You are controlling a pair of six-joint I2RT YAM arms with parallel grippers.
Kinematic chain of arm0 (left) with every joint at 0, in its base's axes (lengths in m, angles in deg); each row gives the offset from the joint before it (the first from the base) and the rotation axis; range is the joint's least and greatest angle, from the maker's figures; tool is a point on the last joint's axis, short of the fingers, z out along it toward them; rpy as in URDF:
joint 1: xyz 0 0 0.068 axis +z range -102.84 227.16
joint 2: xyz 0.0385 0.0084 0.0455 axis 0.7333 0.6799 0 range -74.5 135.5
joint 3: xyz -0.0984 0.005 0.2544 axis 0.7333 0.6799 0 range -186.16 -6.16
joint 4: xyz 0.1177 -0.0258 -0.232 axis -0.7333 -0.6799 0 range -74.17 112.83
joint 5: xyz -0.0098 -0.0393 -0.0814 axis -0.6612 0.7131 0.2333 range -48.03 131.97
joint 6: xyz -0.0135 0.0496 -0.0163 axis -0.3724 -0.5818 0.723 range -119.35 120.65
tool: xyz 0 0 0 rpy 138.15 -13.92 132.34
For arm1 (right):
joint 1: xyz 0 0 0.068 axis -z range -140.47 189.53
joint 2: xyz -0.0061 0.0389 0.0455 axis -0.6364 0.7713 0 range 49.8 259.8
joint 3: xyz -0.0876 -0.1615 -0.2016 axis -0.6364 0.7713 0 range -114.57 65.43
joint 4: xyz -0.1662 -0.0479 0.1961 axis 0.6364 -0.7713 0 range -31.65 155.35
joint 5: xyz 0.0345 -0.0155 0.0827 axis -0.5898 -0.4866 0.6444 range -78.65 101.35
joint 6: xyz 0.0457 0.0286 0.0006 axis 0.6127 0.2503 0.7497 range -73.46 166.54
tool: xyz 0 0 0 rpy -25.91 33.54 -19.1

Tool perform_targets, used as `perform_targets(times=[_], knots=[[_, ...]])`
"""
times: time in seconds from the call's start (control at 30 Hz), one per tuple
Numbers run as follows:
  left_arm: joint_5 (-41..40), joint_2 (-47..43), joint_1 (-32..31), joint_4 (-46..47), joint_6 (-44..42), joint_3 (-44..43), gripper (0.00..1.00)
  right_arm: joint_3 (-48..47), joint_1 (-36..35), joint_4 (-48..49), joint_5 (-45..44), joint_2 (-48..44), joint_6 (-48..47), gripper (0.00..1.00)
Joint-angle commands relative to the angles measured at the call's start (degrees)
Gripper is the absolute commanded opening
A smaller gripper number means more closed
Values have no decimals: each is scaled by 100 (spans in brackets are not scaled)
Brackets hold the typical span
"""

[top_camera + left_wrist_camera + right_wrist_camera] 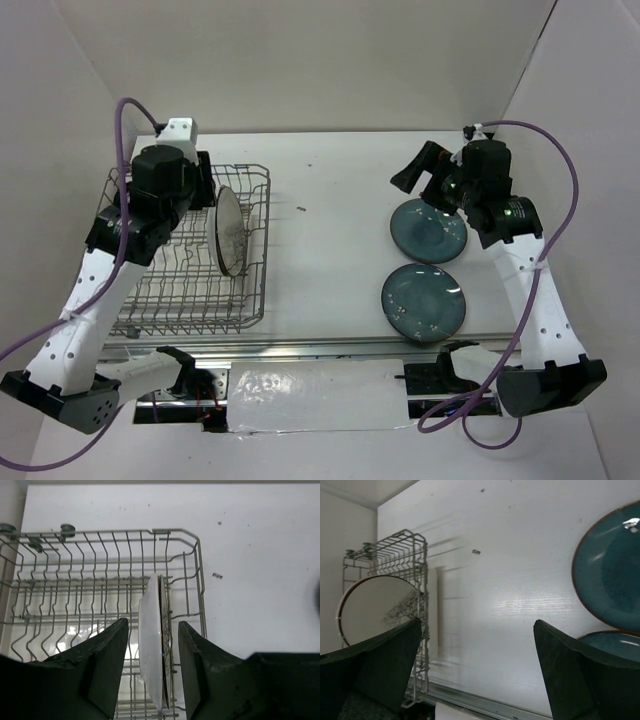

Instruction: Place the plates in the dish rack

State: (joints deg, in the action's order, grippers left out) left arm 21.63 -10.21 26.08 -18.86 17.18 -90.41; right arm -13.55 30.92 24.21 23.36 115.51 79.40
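The cream plate [230,232] with a grey tree pattern stands on edge between tines at the right side of the grey wire dish rack [262,300]. My left gripper [207,188] is open just above it. In the left wrist view the plate's edge [150,645] sits between the spread jaws of that gripper [152,624], with a gap on each side. Two dark teal plates lie flat on the table at right, one farther [428,230] and one nearer [424,300]. My right gripper [408,172] is open and empty above the far plate's left rim. The red plate is not in view.
The right wrist view shows the rack [412,535] and cream plate [375,605] at left, both teal plates [615,575] [615,642] at right, and bare white table between. White walls enclose the table. A metal rail [300,348] runs along the near edge.
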Motion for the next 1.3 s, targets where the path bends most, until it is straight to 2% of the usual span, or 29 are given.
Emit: perform_targets(times=[0.0, 0.07, 0.17, 0.27, 0.33, 0.37, 0.53, 0.63, 0.73, 0.93, 1.27], knots=[[-49, -119, 34, 328, -361, -504, 57, 442, -45, -332, -708, -111, -131, 100], [301, 12, 34, 241, -536, -697, 57, 960, -28, -341, -1006, -225, -52, 100], [610, 485, -62, -214, -511, -1277, 59, 1820, 323, -105, -938, -497, 308, 100], [584, 943, -395, -357, -511, -1751, 60, 2508, 1007, 308, -762, -560, 623, 100], [854, 1207, -589, -384, -528, -1910, 61, 2737, 1376, 361, -875, -420, 704, 100], [1195, 1382, -668, -357, -563, -2050, 61, 2808, 1605, 405, -1032, -271, 782, 100], [1821, 1911, -880, -550, -537, -2613, 62, 2984, 2159, 835, -1340, 125, 854, 99], [1972, 2008, -1046, -498, -546, -2623, 63, 3064, 2493, 1134, -1430, 458, 871, 99], [2112, 2061, -1091, -463, -502, -2579, 64, 3082, 2740, 1459, -1263, 845, 818, 94], [2736, 2175, -1117, -428, -274, -2518, 65, 3047, 2785, 1943, -1430, 1329, 722, 90], [3115, 2316, -1109, -322, -195, -2535, 67, 3248, 2899, 2550, -885, 2199, 731, 85]])
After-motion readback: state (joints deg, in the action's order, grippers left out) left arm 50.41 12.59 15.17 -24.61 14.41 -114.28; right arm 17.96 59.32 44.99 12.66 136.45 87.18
